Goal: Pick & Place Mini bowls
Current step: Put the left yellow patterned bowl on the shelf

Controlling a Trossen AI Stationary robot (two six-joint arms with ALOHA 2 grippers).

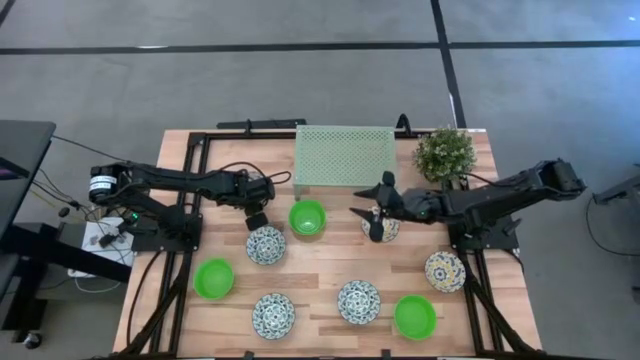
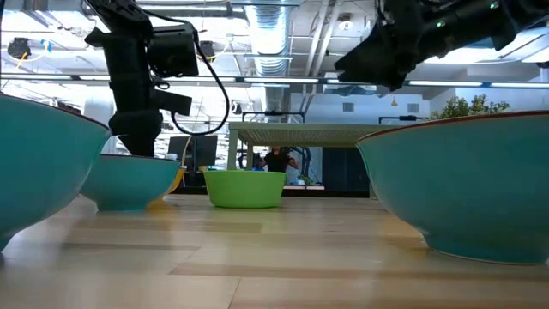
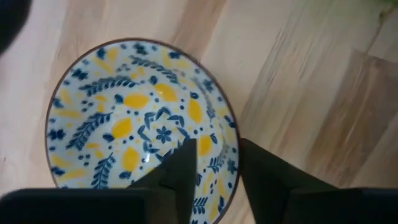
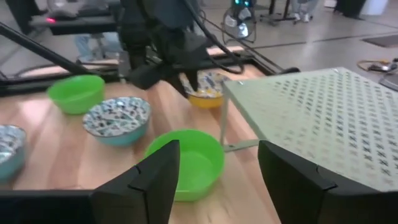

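Observation:
My left gripper (image 1: 258, 222) points straight down, closing above a mini bowl (image 3: 140, 130) that is white inside with blue leaves and yellow lemons. The arm hides this bowl in the high view; the right wrist view shows its yellow outside (image 4: 205, 93). Another patterned bowl (image 1: 266, 244) sits just nearer. My right gripper (image 1: 372, 210) is open and lies level above a patterned bowl (image 1: 380, 228), touching nothing; a green bowl (image 4: 186, 162) shows between its fingers. More patterned bowls (image 1: 273, 314) (image 1: 358, 300) (image 1: 444, 270) and green bowls (image 1: 213, 278) (image 1: 415, 316) rest on the table. My left gripper is not holding the lemon bowl. The fingers come from above, pointing down. The bowl looks level, its base on the table.
A pale-green mesh rack (image 1: 343, 155) stands on legs at the far middle, with a potted plant (image 1: 445, 153) at its right. A black frame (image 1: 190, 160) runs along the table's sides. Bare wood lies between the bowl rows (image 1: 330, 262). A person shows far behind the table (image 2: 276, 159).

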